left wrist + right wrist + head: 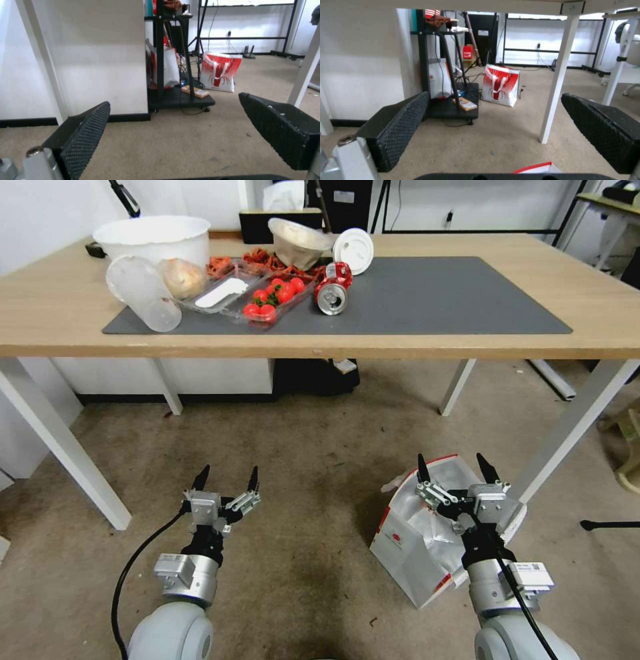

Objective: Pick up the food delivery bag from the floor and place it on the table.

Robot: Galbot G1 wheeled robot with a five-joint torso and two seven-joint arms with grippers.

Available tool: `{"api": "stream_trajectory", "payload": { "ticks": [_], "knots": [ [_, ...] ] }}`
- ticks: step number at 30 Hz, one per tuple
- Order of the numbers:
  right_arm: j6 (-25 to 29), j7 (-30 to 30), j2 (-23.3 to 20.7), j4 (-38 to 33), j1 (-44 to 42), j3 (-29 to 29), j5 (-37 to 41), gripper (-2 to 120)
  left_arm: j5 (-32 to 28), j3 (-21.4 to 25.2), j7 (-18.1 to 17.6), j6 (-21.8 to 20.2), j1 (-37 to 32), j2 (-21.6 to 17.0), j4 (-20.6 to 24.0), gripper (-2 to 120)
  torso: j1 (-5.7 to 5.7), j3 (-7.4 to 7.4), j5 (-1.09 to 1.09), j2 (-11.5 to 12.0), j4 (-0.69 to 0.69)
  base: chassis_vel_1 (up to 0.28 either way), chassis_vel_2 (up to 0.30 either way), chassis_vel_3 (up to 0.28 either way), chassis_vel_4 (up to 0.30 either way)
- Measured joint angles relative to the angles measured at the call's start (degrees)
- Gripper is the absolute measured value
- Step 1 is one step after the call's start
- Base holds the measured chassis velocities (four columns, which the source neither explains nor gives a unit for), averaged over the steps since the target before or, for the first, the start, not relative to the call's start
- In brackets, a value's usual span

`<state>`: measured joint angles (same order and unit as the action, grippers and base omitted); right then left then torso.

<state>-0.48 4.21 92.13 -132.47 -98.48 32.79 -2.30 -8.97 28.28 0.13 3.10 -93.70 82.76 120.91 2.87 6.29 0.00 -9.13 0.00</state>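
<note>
- Food delivery bag (417, 543) is what I'm after, and it's standing upright on the floor (313, 480) toward my right side, foil lining showing, close to a white table leg.
- Over on the left, my left gripper (225, 481) just hangs low above bare floor, fingers spread, holding nothing, well apart from the bag.
- Middle ground: open floor between both arms, so no obstacles there.
- On the right, my right gripper (456, 468) hovers above the bag's open mouth, fingers apart, not gripping yet.
- So I'd call this the reach step; next I probably need to drop down and pinch a rim or handle.
- Table (600, 323) has bare mat on its right half, which looks like the landing spot.
</note>
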Motion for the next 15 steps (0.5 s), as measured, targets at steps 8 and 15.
{"api": "stream_trajectory", "payload": {
  "ticks": [8, 15],
  "knots": [
    [0.13, -0.03, 0.0, -0.01, -0.2, 0.08, -0.03, 100, 0.13, -0.05, 0.0, 0.13, 0.15, 0.24, -0.44, 97, -0.31, -1.37, 0.0, 1.67, 0.0, 0.0, 0.0, 0.0, 0.0],
    [0.13, -0.04, 0.0, -0.46, -0.17, 0.04, -0.09, 100, 0.12, -0.01, 0.0, 0.14, 0.44, 0.27, -0.51, 96, -0.55, -2.68, 0.0, 3.22, 0.0, 0.0, 0.0, 0.0, 0.0]
  ]
}}
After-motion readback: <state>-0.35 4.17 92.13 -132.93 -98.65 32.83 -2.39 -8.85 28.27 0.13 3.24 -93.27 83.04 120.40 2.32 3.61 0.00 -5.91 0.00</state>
